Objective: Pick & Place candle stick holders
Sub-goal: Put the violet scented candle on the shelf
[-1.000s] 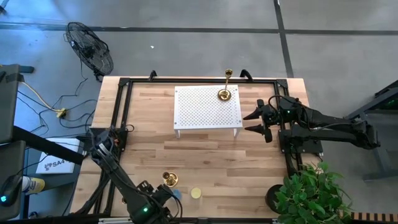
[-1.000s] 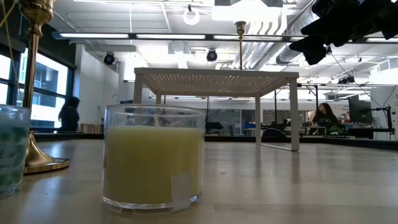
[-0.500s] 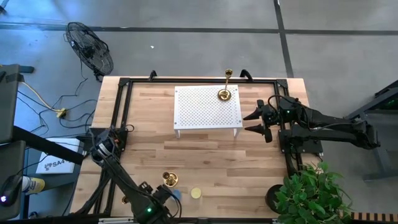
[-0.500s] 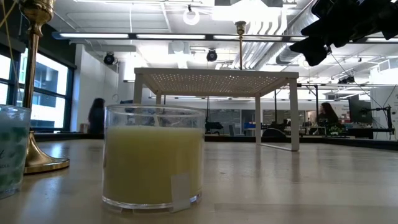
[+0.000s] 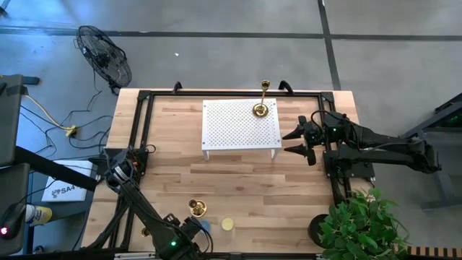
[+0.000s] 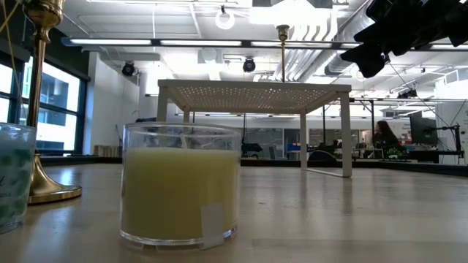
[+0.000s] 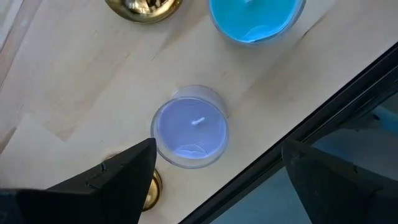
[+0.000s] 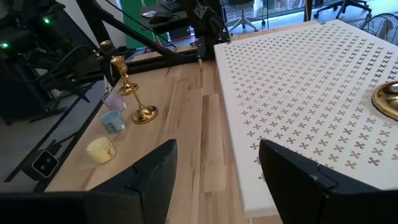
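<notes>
Item: my left gripper (image 7: 211,180), near table edge, above the pale lilac candle (image 7: 190,135). Jaws spread, nothing between them. Unmoved over the last second.

Item: my right gripper (image 8: 214,168), off the right side of the white perforated stand (image 5: 240,124). Jaws spread, empty. Unmoved likewise.

Item: tall candle stick holder (image 5: 261,108), upright on the stand's far right corner; its flared base (image 8: 388,99) shows in my right wrist view. Placed, by my judgement.

Item: second candle stick holder (image 5: 196,208), slim stem, upright on the wood by the near edge, just beside the blue candle (image 7: 256,17) and yellow candle (image 5: 227,224). Untouched.

Change recorded: none on the table; only a person in the room behind has gone from sight. Task stands idle, two holders apparently outstanding.
</notes>
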You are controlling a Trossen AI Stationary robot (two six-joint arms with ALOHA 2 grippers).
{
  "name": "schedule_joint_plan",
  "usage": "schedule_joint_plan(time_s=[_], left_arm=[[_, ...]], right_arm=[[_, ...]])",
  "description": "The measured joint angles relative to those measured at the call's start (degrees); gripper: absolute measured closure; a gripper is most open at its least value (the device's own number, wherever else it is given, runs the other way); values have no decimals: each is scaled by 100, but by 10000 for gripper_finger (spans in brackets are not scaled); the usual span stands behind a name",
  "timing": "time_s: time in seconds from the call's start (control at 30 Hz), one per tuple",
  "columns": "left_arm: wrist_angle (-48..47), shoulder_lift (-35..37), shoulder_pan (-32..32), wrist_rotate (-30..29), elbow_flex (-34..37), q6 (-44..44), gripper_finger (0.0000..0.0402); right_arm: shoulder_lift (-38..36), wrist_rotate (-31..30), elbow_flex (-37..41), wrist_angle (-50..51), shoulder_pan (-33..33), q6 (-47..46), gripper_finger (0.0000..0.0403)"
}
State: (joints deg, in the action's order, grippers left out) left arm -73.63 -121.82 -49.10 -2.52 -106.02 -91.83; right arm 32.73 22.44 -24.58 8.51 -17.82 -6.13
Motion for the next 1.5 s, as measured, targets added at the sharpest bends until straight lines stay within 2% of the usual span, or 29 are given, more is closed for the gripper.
schedule_joint_plan(time_s=[0.3, 0.4, 0.63, 1.5], left_arm=[[37, 2, 0, 142, 282, -18, 60], [212, 2, -1, 321, 471, -13, 60], [638, 2, 0, 328, 710, 14, 60], [692, 2, 39, 334, 726, 4, 60]], right_arm=[[0, 16, 0, 36, 0, -9, 180], [0, 19, 0, 75, 0, -9, 180], [0, 21, 0, 74, 0, -9, 180], [0, 21, 0, 72, -1, -51, 180]])
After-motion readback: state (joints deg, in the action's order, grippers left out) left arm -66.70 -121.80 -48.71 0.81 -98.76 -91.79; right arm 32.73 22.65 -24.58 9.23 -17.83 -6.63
